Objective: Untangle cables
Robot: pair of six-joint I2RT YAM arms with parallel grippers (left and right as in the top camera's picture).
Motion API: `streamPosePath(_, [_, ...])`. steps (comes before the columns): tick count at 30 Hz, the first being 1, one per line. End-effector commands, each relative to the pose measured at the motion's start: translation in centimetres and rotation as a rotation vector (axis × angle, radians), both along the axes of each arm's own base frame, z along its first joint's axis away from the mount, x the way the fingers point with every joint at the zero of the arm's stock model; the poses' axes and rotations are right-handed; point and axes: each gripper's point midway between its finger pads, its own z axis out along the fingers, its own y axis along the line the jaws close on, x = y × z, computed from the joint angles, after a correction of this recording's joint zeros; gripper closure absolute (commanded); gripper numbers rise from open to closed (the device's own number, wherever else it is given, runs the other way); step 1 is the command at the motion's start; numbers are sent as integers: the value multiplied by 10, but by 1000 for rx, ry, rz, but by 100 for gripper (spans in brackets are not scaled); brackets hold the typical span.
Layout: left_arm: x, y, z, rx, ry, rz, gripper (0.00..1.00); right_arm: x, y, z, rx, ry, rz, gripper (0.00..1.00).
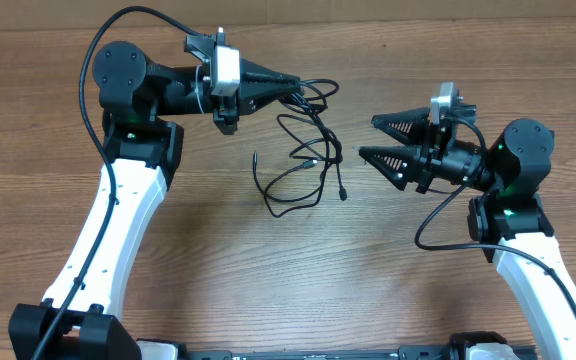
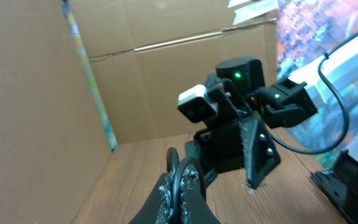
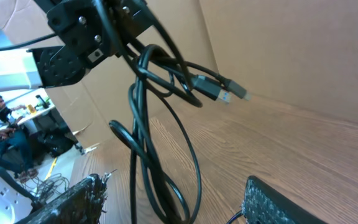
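1. Surface: a wood-grain desk (image 1: 298, 290) with a brown cardboard wall (image 1: 388, 12) along its far edge. The cables (image 1: 313, 150), a loose tangle of thin black cords, are the reference for every position below.
2. The cables sit about mid-desk between the two arms. Their upper strands run to the left hand (image 1: 294, 84), and the lower loops fan out on the side toward the arm bases.
3. The left hand is just above and left of the tangle and clenched on its top strands. In the left wrist view the fingers (image 2: 166, 190) press together with black cord between them.
4. In the right wrist view the cables (image 3: 145, 130) hang from the left hand (image 3: 95, 28) in twisted loops. One plug (image 3: 224, 91) with a silver tip sticks out to the right of the twist.
5. The right hand (image 1: 367, 137) is to the right of the tangle, near it but apart. It is released, with jaws spread and tips facing the cords.
6. The right hand's textured fingertips (image 3: 79, 198) frame the lower loops. I cannot tell whether those loops touch the desk.
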Motion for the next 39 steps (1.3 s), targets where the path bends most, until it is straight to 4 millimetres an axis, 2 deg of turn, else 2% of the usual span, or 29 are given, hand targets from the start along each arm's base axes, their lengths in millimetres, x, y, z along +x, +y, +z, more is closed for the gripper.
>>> streamPosePath(1, [3,-3,17,-36,6,57,96,-9,11,9,-14,-71,55,29])
streamPosePath(7, [-5,-12,23,-49,-32,35,96,-19,27,10,-31,-138,106,30])
streamPosePath(9, [-8,-15,23,-48,-32,20,96,-17,26,10,-40,-161,96,38])
streamPosePath(16, [-10,-17,22,-45,-31,8,96,-17,26,14,-37,-193,90,50])
streamPosePath(22, [-16,-23,21,-40,-32,-21,96,-17,26,16,-36,-205,90,67])
streamPosePath(29, [-22,-30,21,-41,-31,-44,96,-13,25,16,-37,-203,66,67])
streamPosePath(30, [-22,-30,21,-41,-31,-43,96,-12,25,16,-37,-203,63,68])
streamPosePath(34, [-19,-29,22,-45,-30,-30,96,-12,24,16,-38,-203,60,85])
streamPosePath(39, [-7,-24,21,-56,4,29,96,-12,24,16,-35,-198,61,92])
